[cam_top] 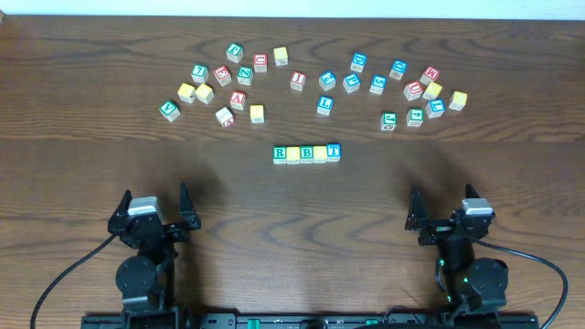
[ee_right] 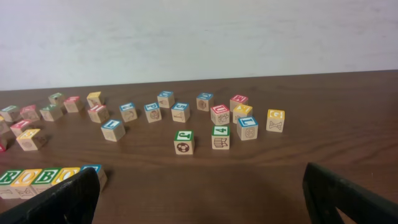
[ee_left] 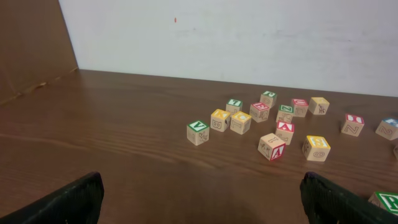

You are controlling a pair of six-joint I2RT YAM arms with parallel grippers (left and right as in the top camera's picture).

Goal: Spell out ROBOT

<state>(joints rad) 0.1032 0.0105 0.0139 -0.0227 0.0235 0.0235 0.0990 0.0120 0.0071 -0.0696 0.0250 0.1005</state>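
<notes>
Overhead: row of five small wooden letter cubes [cam_top: 306, 153] on dark wooden counter [cam_top: 91, 164]. Likely light, rigid, smooth; pinch opposite flat faces. Spread wide, empty: left claw [cam_top: 155, 194], right claw [cam_top: 442, 194].

ROBOT row [cam_top: 306, 153] centred, loose cubes [cam_top: 299, 80] scattered behind it.

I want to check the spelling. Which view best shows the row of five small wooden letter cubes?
Overhead: the whole row of five wooden letter cubes lies unobstructed, all tops visible. Right wrist catches it low, its end behind a finger. Left wrist shows one green-lettered cube at the edge.
</notes>
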